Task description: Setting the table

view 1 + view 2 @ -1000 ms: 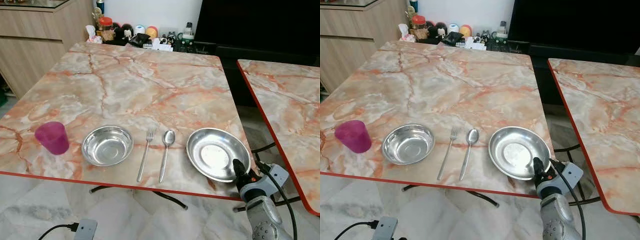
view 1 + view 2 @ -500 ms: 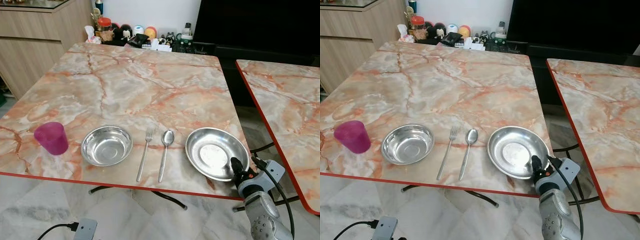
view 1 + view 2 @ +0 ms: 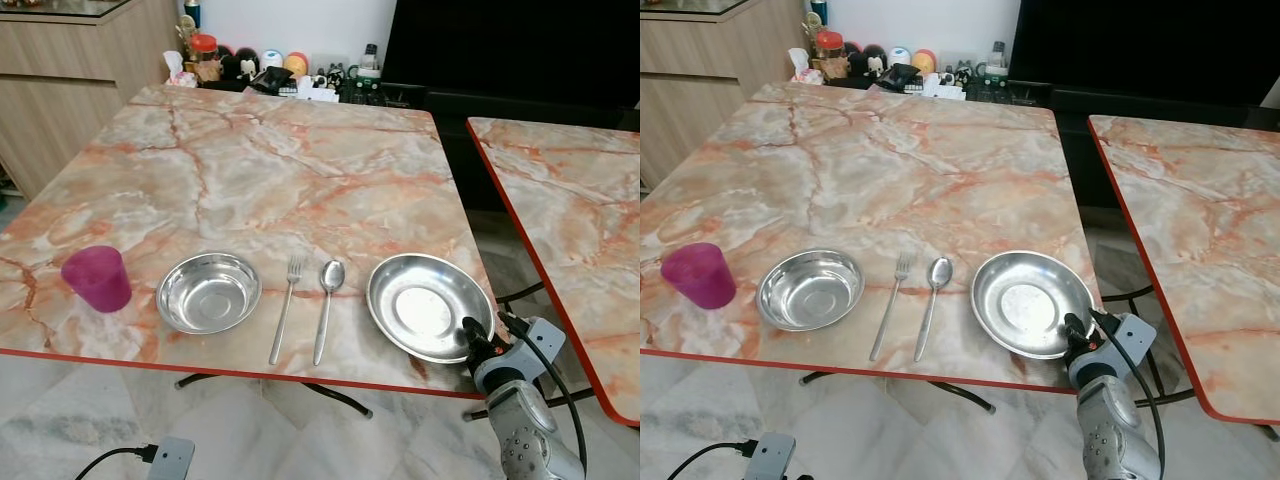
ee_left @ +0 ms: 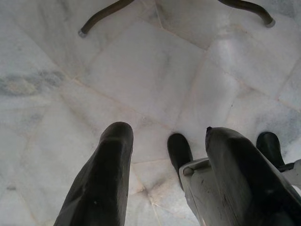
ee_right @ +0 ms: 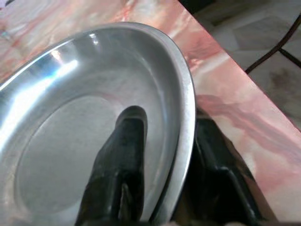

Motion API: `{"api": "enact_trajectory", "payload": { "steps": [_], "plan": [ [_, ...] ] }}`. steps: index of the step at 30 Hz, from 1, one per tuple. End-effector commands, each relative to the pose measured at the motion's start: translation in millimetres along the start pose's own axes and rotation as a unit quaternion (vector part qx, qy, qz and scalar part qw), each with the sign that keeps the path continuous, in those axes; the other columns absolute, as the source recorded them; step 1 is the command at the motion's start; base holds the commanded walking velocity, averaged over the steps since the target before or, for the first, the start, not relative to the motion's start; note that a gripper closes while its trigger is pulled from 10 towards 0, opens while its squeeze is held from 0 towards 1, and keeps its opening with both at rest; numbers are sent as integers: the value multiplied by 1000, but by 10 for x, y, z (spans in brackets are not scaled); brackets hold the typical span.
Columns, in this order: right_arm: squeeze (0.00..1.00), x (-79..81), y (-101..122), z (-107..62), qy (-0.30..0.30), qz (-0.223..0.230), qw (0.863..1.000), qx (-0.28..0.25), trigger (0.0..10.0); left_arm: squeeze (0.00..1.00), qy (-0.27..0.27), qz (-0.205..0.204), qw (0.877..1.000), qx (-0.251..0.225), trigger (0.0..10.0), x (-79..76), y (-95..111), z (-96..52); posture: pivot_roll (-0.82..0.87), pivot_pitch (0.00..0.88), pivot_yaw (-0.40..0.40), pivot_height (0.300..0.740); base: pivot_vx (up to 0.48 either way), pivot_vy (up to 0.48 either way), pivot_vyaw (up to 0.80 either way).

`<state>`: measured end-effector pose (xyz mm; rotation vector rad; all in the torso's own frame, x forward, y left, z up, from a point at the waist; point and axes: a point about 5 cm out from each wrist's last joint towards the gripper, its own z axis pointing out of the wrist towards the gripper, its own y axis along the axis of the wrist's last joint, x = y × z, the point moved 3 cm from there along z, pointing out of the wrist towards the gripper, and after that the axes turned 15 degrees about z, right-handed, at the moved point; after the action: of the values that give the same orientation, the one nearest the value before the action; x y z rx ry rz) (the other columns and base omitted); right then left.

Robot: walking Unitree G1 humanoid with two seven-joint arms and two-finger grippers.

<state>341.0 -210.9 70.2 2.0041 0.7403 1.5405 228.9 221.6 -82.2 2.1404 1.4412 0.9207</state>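
Magenta cup (image 3: pixel 97 278), orange-veined marble table (image 3: pixel 280 170)

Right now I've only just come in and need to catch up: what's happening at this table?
The robot is setting the marble table. Its right gripper straddles the rim of the steel plate at the table's near right corner, one finger inside, one outside. To the plate's left lie a spoon, a fork, a steel bowl and a purple cup in a row. The left gripper hangs open over the floor.

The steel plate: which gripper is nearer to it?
Right. The right gripper straddles the rim of the steel plate, one finger inside, one outside. The left gripper hangs over the floor.
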Motion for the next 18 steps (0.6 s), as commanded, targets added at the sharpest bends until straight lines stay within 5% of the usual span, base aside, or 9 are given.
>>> {"api": "enact_trajectory", "payload": {
  "steps": [1, 9, 18],
  "plan": [
    [0, -74, -122, -13, -16, 1, 1000, 20, 0, 0, -13, 12, 1000, 9, 10000, -58, -65, -16, 68, 146, -64, 740, 0, 0, 0],
    [0, -25, -101, -15, -9, 6, 1000, 0, 0, 0, -16, 27, 999, 5, 10000, -74, -44, -11, 73, 141, -61, 740, 0, 0, 0],
    [0, 34, 258, -109, 9, 65, 989, -134, 0, 0, -14, 35, 999, 9, 10000, -79, -58, -13, 66, 130, -54, 740, 0, 0, 0]
  ]
}}
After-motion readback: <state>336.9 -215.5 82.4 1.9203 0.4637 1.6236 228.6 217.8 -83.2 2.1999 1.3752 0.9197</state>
